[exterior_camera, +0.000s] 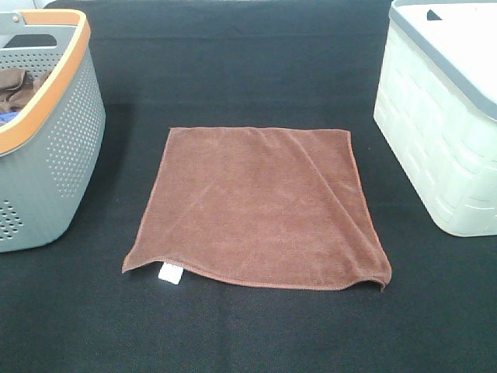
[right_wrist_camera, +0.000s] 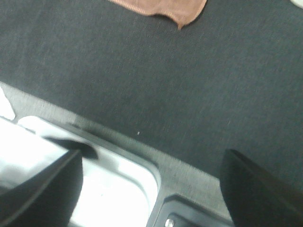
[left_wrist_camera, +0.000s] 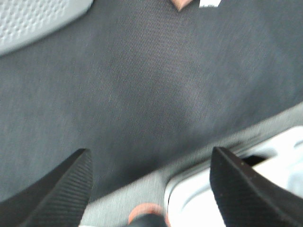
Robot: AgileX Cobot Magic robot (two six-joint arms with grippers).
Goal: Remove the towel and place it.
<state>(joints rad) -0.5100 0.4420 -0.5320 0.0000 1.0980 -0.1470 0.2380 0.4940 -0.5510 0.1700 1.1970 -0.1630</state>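
A brown towel (exterior_camera: 256, 208) lies spread flat on the black cloth-covered worktop (exterior_camera: 248, 70), roughly square, midway between two containers and touching neither. A diagonal crease runs from its far edge toward the near right corner, which is slightly lifted and curled. A small white label (exterior_camera: 170, 273) protrudes from under the near left corner.

To the left stands a grey perforated laundry basket (exterior_camera: 66, 148) with an orange rim (exterior_camera: 54, 78); brown fabric (exterior_camera: 19, 85) is visible inside it. To the right stands a white woven-pattern bin (exterior_camera: 443, 155) with a grey rim (exterior_camera: 454, 39).

Neither arm appears in the high view.

In the left wrist view, the left hand (left_wrist_camera: 151, 189) is open: its two dark ribbed fingers (left_wrist_camera: 66, 189) are set wide apart with nothing between them, over the dark worktop near its pale edge. A corner of the towel and its white label show at the frame edge, well apart from the hand, as does part of the grey basket wall. The view is blurred.

In the right wrist view, the right hand (right_wrist_camera: 151, 189) is likewise open, its dark fingers (right_wrist_camera: 255, 189) spread and empty, above the worktop edge and some pale equipment. The curled corner of the towel lies well apart from it.
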